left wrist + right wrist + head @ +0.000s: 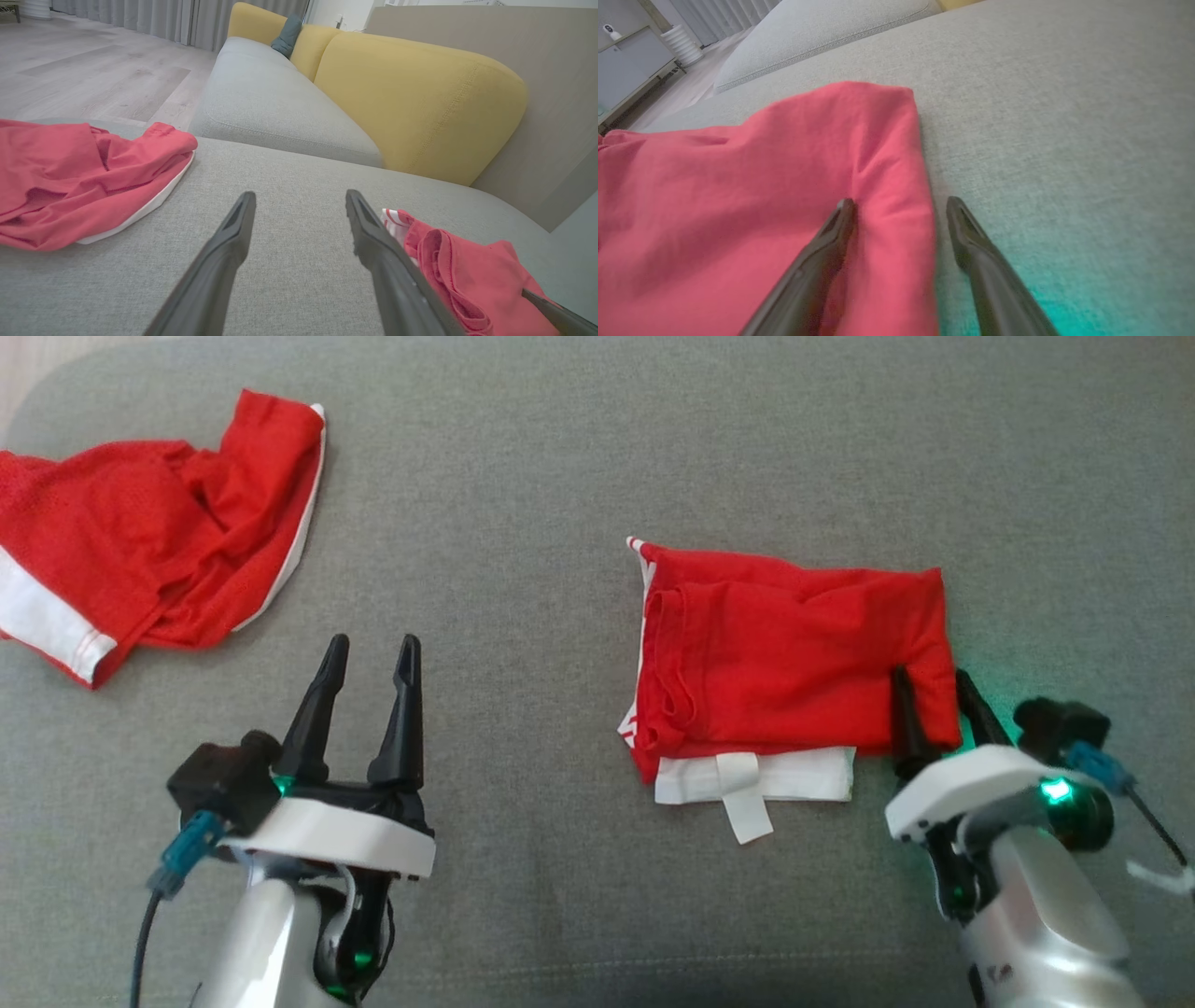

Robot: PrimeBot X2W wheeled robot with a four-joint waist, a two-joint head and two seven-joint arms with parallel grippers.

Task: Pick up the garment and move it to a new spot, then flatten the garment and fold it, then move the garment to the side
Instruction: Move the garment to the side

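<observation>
Left gripper (373,644) spread, over grey sofa cushion (523,523) | right gripper (931,674) spread, straddling right edge of folded red garment (794,653), not pinching | crumpled red garment (140,551) well apart, left.

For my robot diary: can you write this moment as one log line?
folded garment: on gray cushion | right hand: open, astride its right edge | left hand: open, empty | crumpled garment: far left

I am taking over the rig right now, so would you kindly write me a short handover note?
Left gripper: open, empty, over the grey cushion between the two garments.
Right gripper: open, straddling the right edge of the folded red garment, not closed on it.
Crumpled red garment: far left, untouched.
Done: the fold looks finished.
Left: grip the folded garment and move it aside.
</observation>
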